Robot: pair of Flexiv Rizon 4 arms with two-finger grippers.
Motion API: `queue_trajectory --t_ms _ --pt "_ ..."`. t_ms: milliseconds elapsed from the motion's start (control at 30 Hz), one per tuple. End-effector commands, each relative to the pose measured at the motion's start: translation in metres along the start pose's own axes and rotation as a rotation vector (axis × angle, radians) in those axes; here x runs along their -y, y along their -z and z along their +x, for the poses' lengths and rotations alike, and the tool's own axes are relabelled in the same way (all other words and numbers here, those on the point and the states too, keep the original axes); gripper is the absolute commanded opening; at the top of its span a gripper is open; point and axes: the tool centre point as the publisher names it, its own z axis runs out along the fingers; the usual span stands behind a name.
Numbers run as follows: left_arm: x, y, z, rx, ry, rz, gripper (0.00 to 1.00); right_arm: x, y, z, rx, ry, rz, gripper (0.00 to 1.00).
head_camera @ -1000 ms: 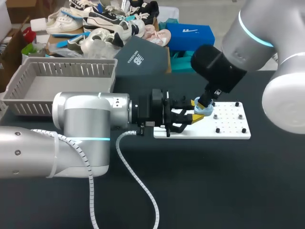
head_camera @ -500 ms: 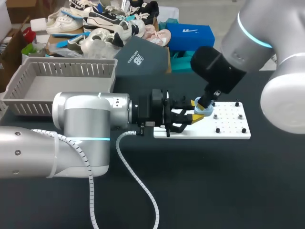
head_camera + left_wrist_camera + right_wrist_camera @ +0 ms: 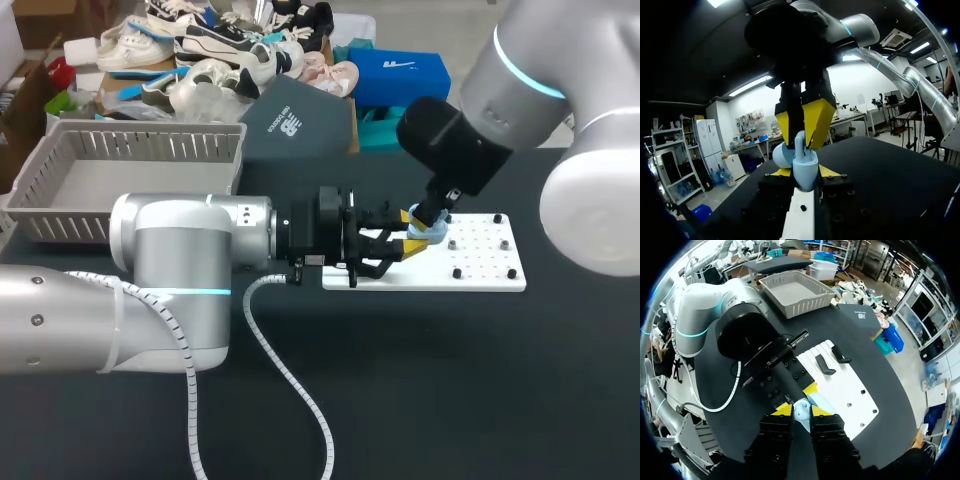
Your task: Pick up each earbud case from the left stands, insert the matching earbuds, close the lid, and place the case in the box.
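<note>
A light blue earbud case (image 3: 431, 233) hangs above the middle of the white stand board (image 3: 480, 272). My left gripper (image 3: 410, 243) comes in level from the left and is shut on the case body (image 3: 805, 164), one yellow tip on each side (image 3: 804, 173). My right gripper (image 3: 430, 219) comes down from above. Its yellow fingers (image 3: 816, 117) are shut on a light blue earbud at the open case. In the right wrist view the blue earbud (image 3: 801, 413) shows between that gripper's own tips (image 3: 801, 411).
Two black stands (image 3: 825, 365) sit on the white board (image 3: 852, 390), with small black pegs (image 3: 457, 272) nearer its right end. A grey basket (image 3: 60, 160) stands at the far left. A dark shoebox (image 3: 300, 125) lies behind the arms.
</note>
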Motion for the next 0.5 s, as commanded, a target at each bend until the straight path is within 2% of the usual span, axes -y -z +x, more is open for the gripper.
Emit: queue_trajectory --t_ms 33,267,500 --pt "0.0004 -0.0004 -0.0004 0.003 -0.002 -0.003 0.0 0.0009 -0.0009 -0.0003 -0.001 0.0 -0.002 0.17" --pt "0.0004 -0.0004 -0.0004 0.003 -0.002 -0.003 0.0 0.001 -0.0002 -0.0006 0.003 0.004 -0.001 0.26" --pt "0.0004 -0.0004 -0.0004 0.003 -0.002 -0.003 0.0 0.0009 0.0032 -0.0001 0.008 0.003 0.003 0.28"
